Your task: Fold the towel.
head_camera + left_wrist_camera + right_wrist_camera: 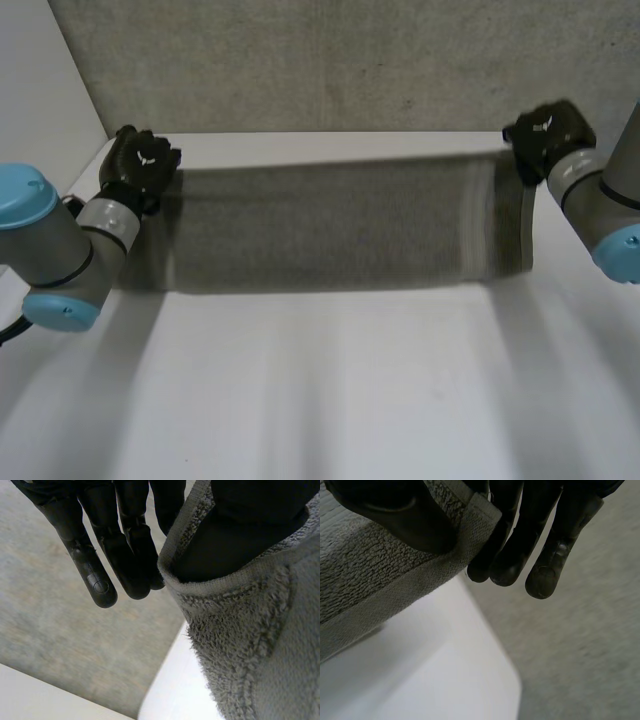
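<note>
A grey terry towel [340, 225] is stretched wide over the far part of the white table [330, 390], raised between both hands. My left hand [140, 165] holds its far left corner. In the left wrist view that towel corner [250, 645] is pinched between the thumb [235, 535] and the nearly straight fingers [100, 550]. My right hand [548, 130] holds the far right corner. In the right wrist view the hemmed towel edge [375, 575] is clamped between the thumb [395, 510] and the fingers [540, 540].
Grey floor lies beyond the table's far edge. Beyond the rounded table corner [445, 680] lies grey floor [580, 645]. Bare white tabletop stretches in front of the towel.
</note>
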Tool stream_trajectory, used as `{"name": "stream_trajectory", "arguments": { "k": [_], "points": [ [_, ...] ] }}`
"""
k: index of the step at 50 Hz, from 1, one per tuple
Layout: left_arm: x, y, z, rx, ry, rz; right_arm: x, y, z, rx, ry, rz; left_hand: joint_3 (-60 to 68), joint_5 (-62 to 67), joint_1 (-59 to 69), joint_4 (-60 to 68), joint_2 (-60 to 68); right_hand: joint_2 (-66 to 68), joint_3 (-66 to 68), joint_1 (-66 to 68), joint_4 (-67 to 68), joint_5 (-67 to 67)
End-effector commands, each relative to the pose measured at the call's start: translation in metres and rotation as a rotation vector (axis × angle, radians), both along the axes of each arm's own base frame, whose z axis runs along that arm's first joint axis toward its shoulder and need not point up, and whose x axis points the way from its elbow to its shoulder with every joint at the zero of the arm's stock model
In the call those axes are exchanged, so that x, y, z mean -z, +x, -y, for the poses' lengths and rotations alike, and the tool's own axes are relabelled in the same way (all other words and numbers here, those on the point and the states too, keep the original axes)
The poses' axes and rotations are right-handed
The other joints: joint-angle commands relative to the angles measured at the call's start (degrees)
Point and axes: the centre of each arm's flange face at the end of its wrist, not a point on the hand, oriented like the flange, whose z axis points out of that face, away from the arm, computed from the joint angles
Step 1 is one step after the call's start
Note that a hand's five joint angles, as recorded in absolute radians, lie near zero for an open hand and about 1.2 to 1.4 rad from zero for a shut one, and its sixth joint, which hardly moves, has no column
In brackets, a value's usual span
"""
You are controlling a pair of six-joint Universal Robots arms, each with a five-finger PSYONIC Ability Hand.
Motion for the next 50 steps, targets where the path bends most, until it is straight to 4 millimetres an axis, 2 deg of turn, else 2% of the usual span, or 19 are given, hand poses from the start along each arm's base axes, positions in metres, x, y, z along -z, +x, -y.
{"name": "stream_trajectory", "arguments": {
  "k": [1,9,10,13,15,17,18,19,21,22,24,25,26,28,32,37,39,45,50],
  "points": [
    [-0.026,-0.004,0.019,-0.002,-0.124,-0.081,-0.045,0.004,0.016,0.005,-0.256,0.157,10.3,10.7,13.6,10.2,10.2,3.4,3.1,3.4,3.0,0.5],
    [-0.094,0.004,0.018,-0.03,-0.257,-0.307,-0.113,0.012,-0.003,-0.01,-0.516,0.274,10.3,10.7,13.6,10.2,10.2,3.4,3.1,3.4,3.0,0.5],
    [-0.112,0.008,0.011,-0.034,-0.295,-0.371,-0.113,0.012,-0.003,-0.009,-0.516,0.275,10.3,10.7,13.6,10.2,10.2,3.4,3.1,3.4,3.0,0.5],
    [-0.123,0.012,0.0,-0.017,-0.317,-0.451,-0.137,-0.001,-0.03,-0.021,-0.7,0.456,10.3,10.7,13.6,10.2,10.2,3.4,3.1,3.4,3.0,0.5],
    [-0.142,0.029,-0.027,0.088,-0.416,-0.69,-0.146,-0.003,-0.043,-0.047,-0.743,0.483,10.3,10.7,13.6,10.2,10.2,3.4,3.1,3.4,3.0,0.5],
    [-0.146,0.036,-0.035,0.125,-0.437,-0.749,-0.138,0.001,-0.051,-0.079,-0.69,0.457,10.3,10.7,13.6,10.2,10.2,3.4,3.1,3.4,3.0,0.5],
    [-0.134,0.04,-0.042,0.132,-0.387,-0.753,-0.115,0.005,-0.053,-0.105,-0.563,0.403,10.3,10.7,13.6,10.2,10.2,3.4,3.1,3.4,3.0,0.5],
    [-0.134,0.04,-0.042,0.132,-0.387,-0.753,-0.115,0.005,-0.053,-0.105,-0.561,0.402,10.3,10.7,13.6,10.2,10.2,3.4,3.1,3.4,3.0,0.5],
    [-0.087,0.037,-0.05,0.113,-0.171,-0.685,-0.055,0.014,-0.065,-0.182,-0.18,0.261,10.3,10.7,13.6,10.2,10.2,3.4,3.1,3.4,3.0,0.5],
    [-0.087,0.037,-0.05,0.113,-0.17,-0.685,-0.055,0.014,-0.065,-0.182,-0.178,0.26,10.3,10.7,13.6,10.2,10.2,3.4,3.1,3.4,3.0,0.5],
    [-0.067,0.035,-0.057,0.113,-0.057,-0.644,-0.011,0.011,-0.083,-0.206,0.089,0.133,10.3,10.7,13.6,10.2,10.2,3.4,3.1,3.4,3.0,0.5],
    [-0.048,0.034,-0.063,0.11,0.052,-0.592,-0.011,0.011,-0.084,-0.206,0.091,0.132,10.3,10.7,13.6,10.2,10.2,3.4,3.1,3.4,3.0,0.5],
    [-0.048,0.034,-0.063,0.11,0.053,-0.591,0.013,0.006,-0.096,-0.207,0.218,0.045,10.3,10.7,13.6,10.2,10.2,3.4,3.1,3.4,3.0,0.5],
    [0.0,0.045,-0.079,0.06,0.295,-0.448,0.032,-0.004,-0.107,-0.203,0.315,-0.042,10.3,10.7,13.6,10.2,10.2,3.4,3.1,3.4,3.0,0.5],
    [0.036,0.049,-0.104,0.039,0.477,-0.32,0.061,-0.029,-0.122,-0.18,0.4,-0.188,10.3,10.7,13.6,10.2,10.2,3.4,3.1,3.4,3.0,0.5],
    [0.054,0.058,-0.126,0.02,0.536,-0.16,0.059,-0.037,-0.129,-0.163,0.396,-0.204,10.3,10.7,13.6,10.2,10.2,3.4,3.1,3.4,3.0,0.5],
    [0.055,0.061,-0.129,0.014,0.528,-0.126,0.04,-0.045,-0.13,-0.133,0.34,-0.194,10.3,10.7,13.6,10.2,10.2,3.4,3.1,3.4,3.0,0.5],
    [0.026,0.067,-0.138,-0.005,0.431,-0.097,0.013,-0.059,-0.131,-0.078,0.256,-0.186,10.3,10.7,13.6,10.2,10.2,3.4,3.1,3.4,3.0,0.5],
    [0.009,0.067,-0.153,-0.002,0.41,-0.096,-0.014,-0.072,-0.151,-0.043,0.283,-0.193,10.3,10.7,13.6,10.2,10.2,3.4,3.1,3.4,3.0,0.5]
  ]
}}
